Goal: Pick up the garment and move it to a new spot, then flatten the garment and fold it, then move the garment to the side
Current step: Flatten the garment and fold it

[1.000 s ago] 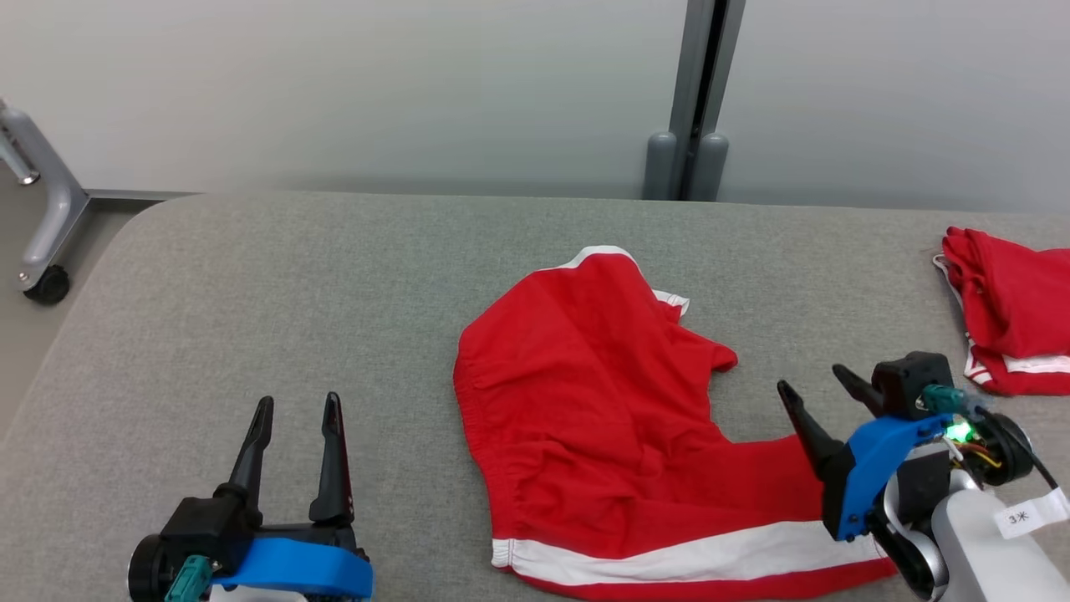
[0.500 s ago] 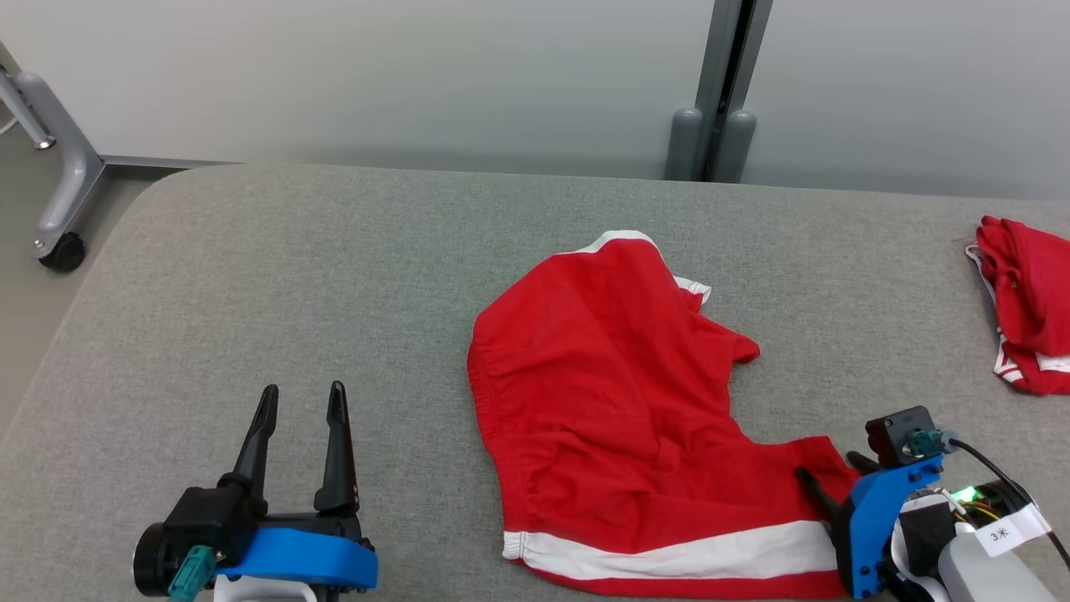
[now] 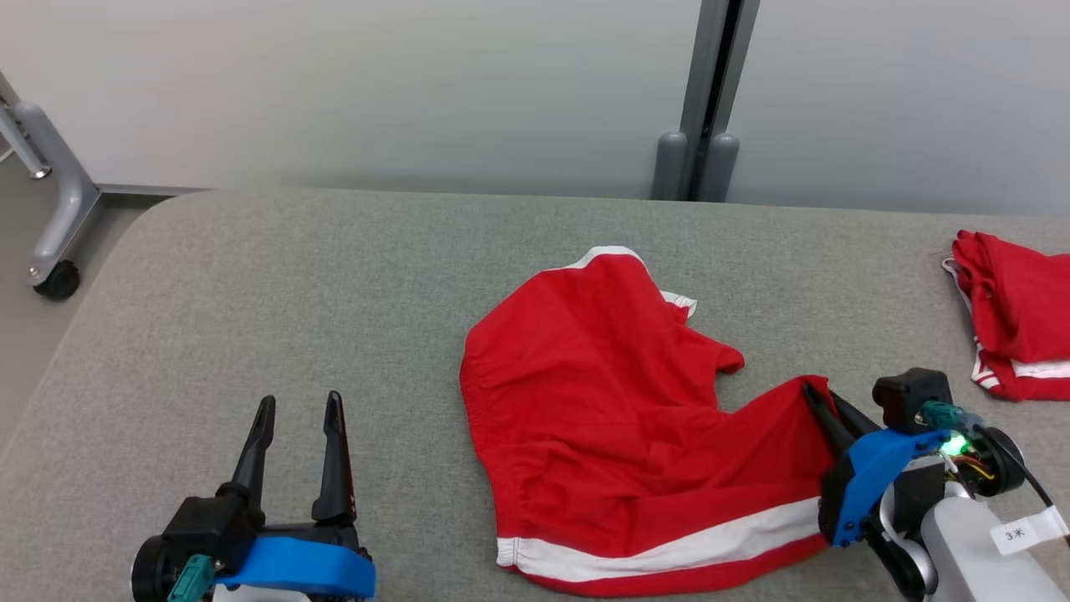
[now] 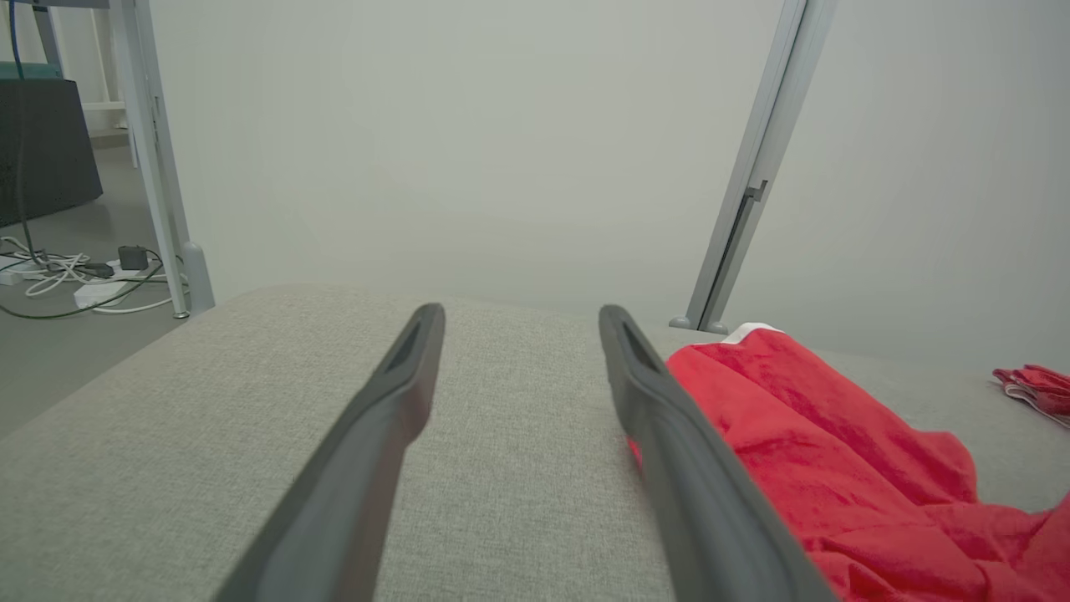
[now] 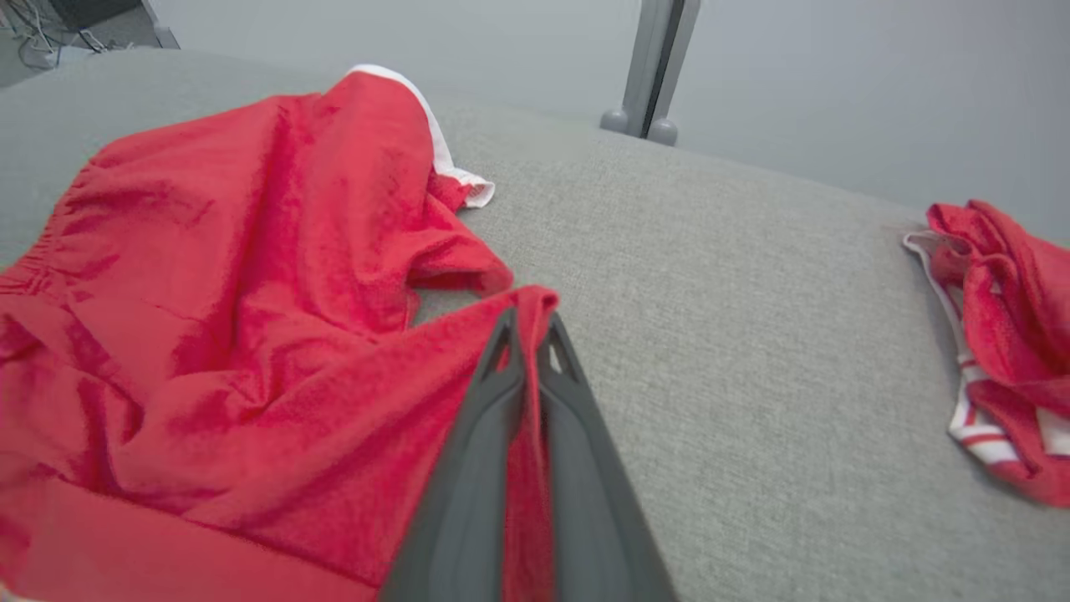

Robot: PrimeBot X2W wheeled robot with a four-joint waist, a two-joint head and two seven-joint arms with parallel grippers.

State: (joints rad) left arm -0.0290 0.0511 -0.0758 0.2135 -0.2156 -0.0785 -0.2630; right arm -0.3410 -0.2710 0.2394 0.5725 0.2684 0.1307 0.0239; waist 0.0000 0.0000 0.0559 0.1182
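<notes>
Red cloth is pinched between the right jaws, which are clenched on one corner of the garment (image 3: 619,401) at its right-hand edge. In the right wrist view only a thin fold is seen between the dark fingers (image 5: 468,468). The rest of the garment is spread, rumpled, across the middle of the grey padded surface (image 3: 292,276), with its white-striped edge nearest the robot. The left jaws are held released and empty, well above the surface to the left of the garment and apart from it.

The hold is judged to be shallow, so the corner could be pulled out of the jaws once the weight of the hanging cloth is taken up in a lift. If only one layer is caught, the garment could be opened or twisted as it is raised, and flattening would be made harder. A second red garment (image 3: 1016,318) is lying near the surface's right edge. Should the carried piece be swung that way, the two could be dragged together or tangled.
</notes>
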